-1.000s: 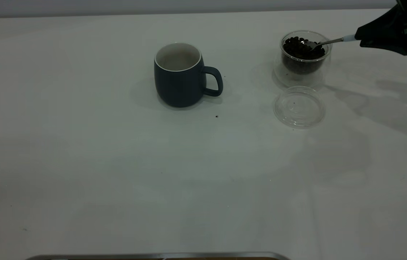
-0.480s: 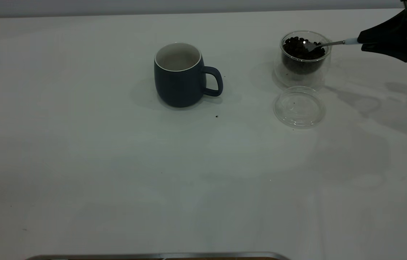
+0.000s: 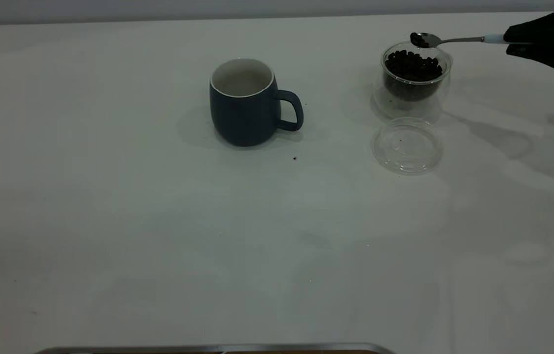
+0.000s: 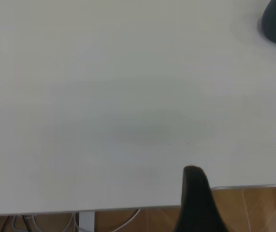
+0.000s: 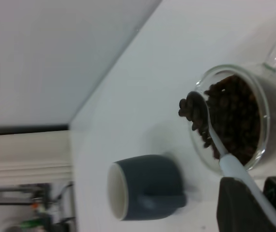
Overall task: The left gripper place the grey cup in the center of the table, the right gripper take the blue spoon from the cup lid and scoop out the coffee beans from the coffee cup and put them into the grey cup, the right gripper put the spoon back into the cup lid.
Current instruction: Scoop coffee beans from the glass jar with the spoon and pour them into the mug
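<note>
Blue spoon point(image 3: 449, 40) of coffee beans point(image 3: 420, 40) above white table point(image 3: 159, 221)

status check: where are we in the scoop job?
Done: grey cup stands mid-table; the right pincer holds the blue spoon.
In hand: spoon bowl, loaded with coffee beans, is above the coffee cup.
Left: tip beans into the grey cup, which looks empty; return spoon to the cup lid.

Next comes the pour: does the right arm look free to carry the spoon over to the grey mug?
Probably yes: bare table lies between the coffee cup and the grey cup.
</note>
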Controlling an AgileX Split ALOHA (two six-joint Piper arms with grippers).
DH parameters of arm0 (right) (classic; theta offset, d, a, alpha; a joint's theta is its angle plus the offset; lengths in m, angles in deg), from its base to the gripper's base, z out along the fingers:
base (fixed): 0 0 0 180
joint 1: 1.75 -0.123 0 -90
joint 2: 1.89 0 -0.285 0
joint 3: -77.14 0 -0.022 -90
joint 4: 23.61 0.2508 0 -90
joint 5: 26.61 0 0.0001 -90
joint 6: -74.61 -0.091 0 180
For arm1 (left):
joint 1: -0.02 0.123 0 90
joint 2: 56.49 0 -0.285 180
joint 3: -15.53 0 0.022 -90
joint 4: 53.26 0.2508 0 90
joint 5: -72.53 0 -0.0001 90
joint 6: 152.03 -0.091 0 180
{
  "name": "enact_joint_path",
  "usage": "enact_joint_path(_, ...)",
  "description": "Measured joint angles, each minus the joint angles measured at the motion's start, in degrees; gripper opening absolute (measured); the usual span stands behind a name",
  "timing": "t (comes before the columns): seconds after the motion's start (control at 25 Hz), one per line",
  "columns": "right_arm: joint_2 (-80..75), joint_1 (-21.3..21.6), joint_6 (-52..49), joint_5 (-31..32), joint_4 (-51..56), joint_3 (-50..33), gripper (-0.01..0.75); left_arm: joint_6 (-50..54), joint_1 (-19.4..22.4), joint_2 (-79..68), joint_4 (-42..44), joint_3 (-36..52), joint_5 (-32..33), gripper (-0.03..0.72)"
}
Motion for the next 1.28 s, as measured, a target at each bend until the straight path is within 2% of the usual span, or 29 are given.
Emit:
enact_joint_path(0.16, -1.65, 0.18, -0.05, 3.98, 0.06, 0.0, 0.113, 0.0, 0.0, 0.0, 0.0, 0.0, 0.0, 0.545)
enact_joint_path(0.4, -1.8, -1.09, -0.19, 4.79, 0.06, 0.06, 0.113, 0.0, 0.0, 0.0, 0.0, 0.0, 0.0, 0.545)
enact_joint_path(0.88, -1.82, -13.25, -1.69, 5.01, 0.33, 0.7, 0.113, 0.0, 0.0, 0.0, 0.0, 0.0, 0.0, 0.545)
enact_joint_path(1.28, -1.93, -22.46, -5.94, 3.24, 0.15, 7.15, 0.113, 0.06, 0.0, 0.0, 0.0, 0.0, 0.0, 0.545)
